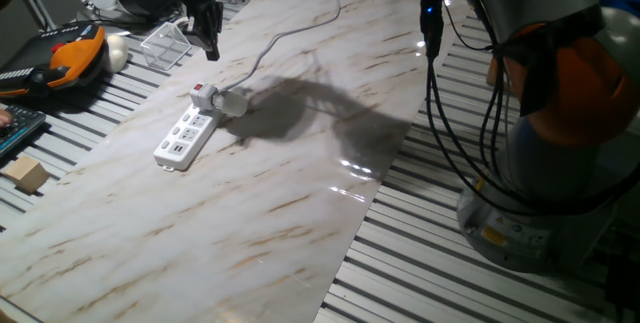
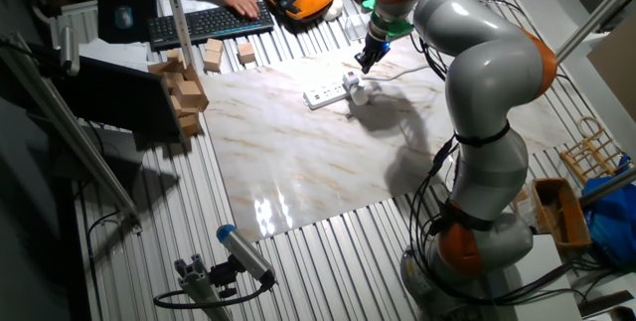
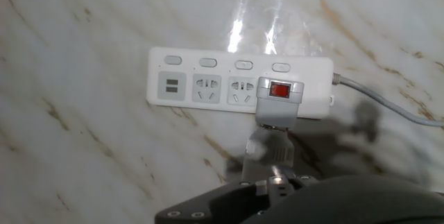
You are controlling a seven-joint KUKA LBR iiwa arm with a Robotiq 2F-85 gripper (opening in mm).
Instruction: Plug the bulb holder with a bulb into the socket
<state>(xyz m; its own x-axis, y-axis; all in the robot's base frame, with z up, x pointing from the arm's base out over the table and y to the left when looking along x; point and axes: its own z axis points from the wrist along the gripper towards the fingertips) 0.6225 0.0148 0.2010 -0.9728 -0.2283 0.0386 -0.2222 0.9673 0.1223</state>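
Note:
The socket, a long white power strip [image 1: 183, 135], lies on the marble board, with its cable running to the back. The white-grey bulb holder [image 1: 204, 95] with a red button stands plugged in at the strip's cable end. Its pale bulb [image 1: 232, 105] points sideways off the strip. In the hand view the holder [image 3: 277, 102] sits over the rightmost outlet of the strip [image 3: 201, 85], and the bulb [image 3: 270, 148] points down the picture. My gripper [image 1: 210, 48] hangs above and behind the holder, apart from it and empty. It also shows in the other fixed view [image 2: 364, 63].
A clear plastic box [image 1: 168, 45] stands behind the strip near the gripper. An orange-and-black pendant [image 1: 70, 58] and a wooden block [image 1: 27, 175] lie at the left. Several wooden blocks [image 2: 184, 87] and a keyboard [image 2: 209, 25] lie beside the board.

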